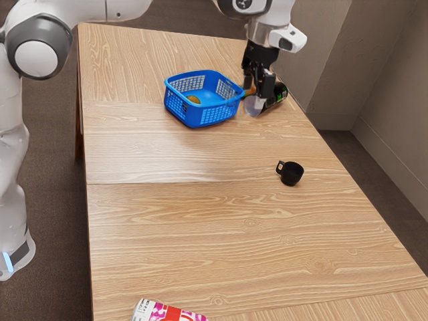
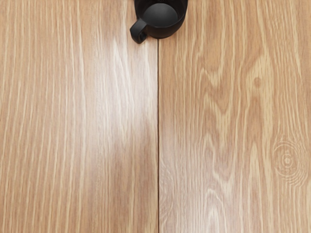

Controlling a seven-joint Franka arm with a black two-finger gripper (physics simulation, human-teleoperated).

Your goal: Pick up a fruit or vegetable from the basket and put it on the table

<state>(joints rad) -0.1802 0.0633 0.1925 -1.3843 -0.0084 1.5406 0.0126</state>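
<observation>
Fruit (image 1: 193,99), orange-coloured, low inside the blue basket (image 1: 210,115), partly behind the rim on the exterior view's left. Nearest in that view, a pink, red and white printed package (image 1: 167,312), cut off by the edge. Beyond, on the wooden table (image 1: 200,247), a black mug (image 1: 291,174), upright, handle toward the exterior view's left. Farther back, the basket, and near its exterior view's right side, the gripper (image 1: 258,87): cannot tell whether wide or narrow, or holding anything. Just beside, an orange thing (image 1: 249,91), a clear rounded thing (image 1: 253,105) and a dark, green-marked thing (image 1: 279,93). Behind, a grey wall (image 1: 328,60).
</observation>
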